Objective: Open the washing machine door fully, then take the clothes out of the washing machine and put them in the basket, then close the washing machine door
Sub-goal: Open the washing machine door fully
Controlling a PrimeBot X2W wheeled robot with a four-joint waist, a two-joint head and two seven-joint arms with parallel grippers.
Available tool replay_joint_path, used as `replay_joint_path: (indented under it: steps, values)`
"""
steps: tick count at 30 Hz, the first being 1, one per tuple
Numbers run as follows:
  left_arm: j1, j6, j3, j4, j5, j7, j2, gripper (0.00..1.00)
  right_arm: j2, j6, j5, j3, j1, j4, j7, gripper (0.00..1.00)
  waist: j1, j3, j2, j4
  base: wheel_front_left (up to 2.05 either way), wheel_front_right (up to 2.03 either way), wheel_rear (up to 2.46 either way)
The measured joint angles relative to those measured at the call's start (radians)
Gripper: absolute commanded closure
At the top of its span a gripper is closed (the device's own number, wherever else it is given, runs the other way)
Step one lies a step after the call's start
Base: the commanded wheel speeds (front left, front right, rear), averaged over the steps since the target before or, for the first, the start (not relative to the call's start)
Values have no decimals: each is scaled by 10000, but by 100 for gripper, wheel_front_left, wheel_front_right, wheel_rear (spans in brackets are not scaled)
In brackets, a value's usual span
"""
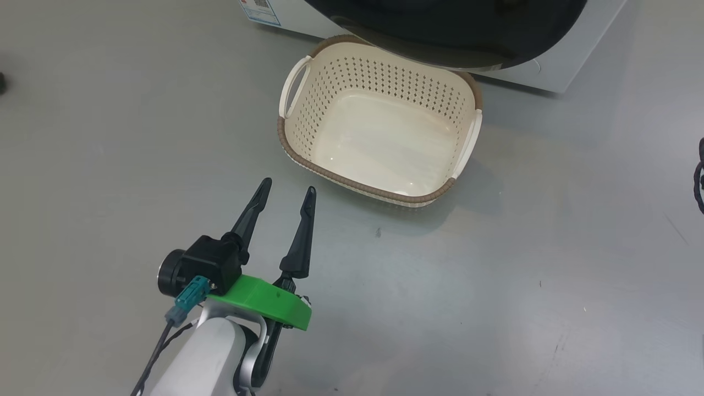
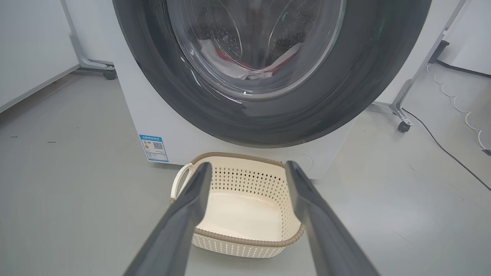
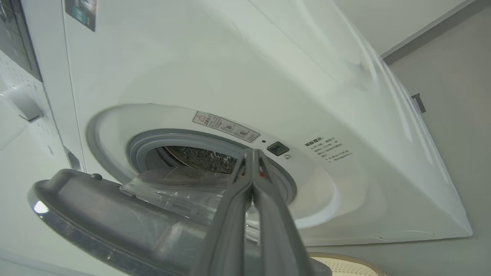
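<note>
Opening the door fully is being judged the step in hand. The large round washing machine door (image 3: 115, 218), with its glossy black rim and bulging clear glass bowl, is being seen standing ajar, partway off the grey rubber-ringed mouth (image 3: 153, 143) of the big white front-loading washing machine (image 3: 230, 57). The right gripper (image 3: 252, 153) is being shown with its two long dark fingers pressed together, nothing visible between them, pointing at the mouth's edge over the door's inner side. The left gripper (image 1: 289, 186) is being held spread wide and empty near the small cream perforated plastic basket (image 1: 352, 182) with its brown woven-look rim, which is lying empty just before the machine. The bright red and white clothes (image 2: 245, 73) are being seen through the glass, inside the drum. The next move is being judged to call for the door being pushed outward by the closed fingers until swung wide, without the basket being knocked
</note>
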Motion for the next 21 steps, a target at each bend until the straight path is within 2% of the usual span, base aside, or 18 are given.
replay_joint_path:
  steps: [1, 2, 3, 9, 21]
  values:
    - [0, 0, 0, 0, 0, 0, 0, 0, 0, 0, 0, 0, 0, 0, 0, 100, 0, 0, 0, 0, 0, 0, 0]
    - [-3, 2, -31, 0, -77, 0, 0, 0, 146, -180, 362, -98, -176, 228, 307, 100, 0, 45, 0, 48, 0, 0, 0]
    - [-3, 2, -31, 0, -77, 0, 0, 0, 146, -180, 362, -98, -176, 228, 307, 100, 0, 45, 0, 48, 0, 0, 0]
    - [-58, 12, -171, -29, -228, 0, -4, 0, 362, -696, 1340, -332, -643, 803, 1392, 100, 0, 202, 0, 202, 0, 0, 0]
    - [-209, 90, -199, -50, -309, 0, -6, 0, 539, -1030, 2115, -385, -1135, 1701, 2871, 100, 1, 376, 0, 415, 0, 0, 0]
